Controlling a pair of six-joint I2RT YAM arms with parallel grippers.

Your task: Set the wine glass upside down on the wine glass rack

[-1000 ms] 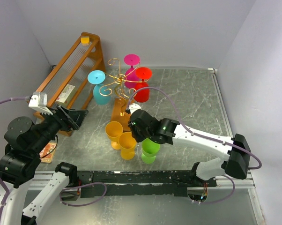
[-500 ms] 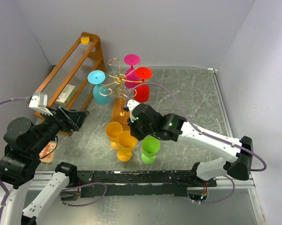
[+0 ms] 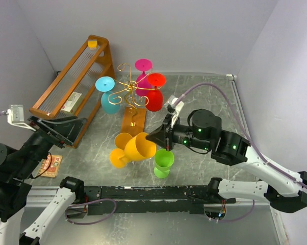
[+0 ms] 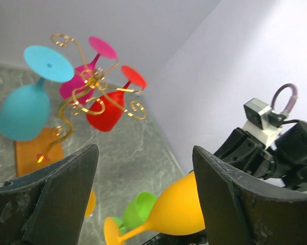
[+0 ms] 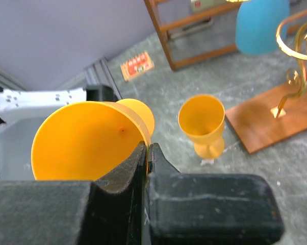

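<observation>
My right gripper (image 3: 156, 138) is shut on the rim of an orange wine glass (image 3: 139, 147). The glass hangs in the air on its side, foot toward the lower left. In the right wrist view the jaws (image 5: 146, 153) pinch the rim of this glass (image 5: 82, 143). The gold wire rack (image 3: 128, 89) stands behind on its wooden base (image 3: 133, 120). It carries cyan (image 3: 108, 101), magenta (image 3: 143, 71) and red (image 3: 154, 97) glasses upside down. My left gripper (image 3: 61, 130) is open and empty at the left. Between its fingers (image 4: 145, 153) I see the held glass (image 4: 184, 209) and the rack (image 4: 92, 87).
A second orange glass (image 3: 124, 139) (image 5: 202, 122) and a green glass (image 3: 163, 162) stand upright on the table by the held glass. The slanted orange wooden shelf rack (image 3: 74, 84) stands along the left wall. A small card (image 3: 50, 166) lies at the front left.
My right gripper has lifted the orange glass off the table and tipped it onto its side. The right arm has risen. The left arm has pulled back to the left.
</observation>
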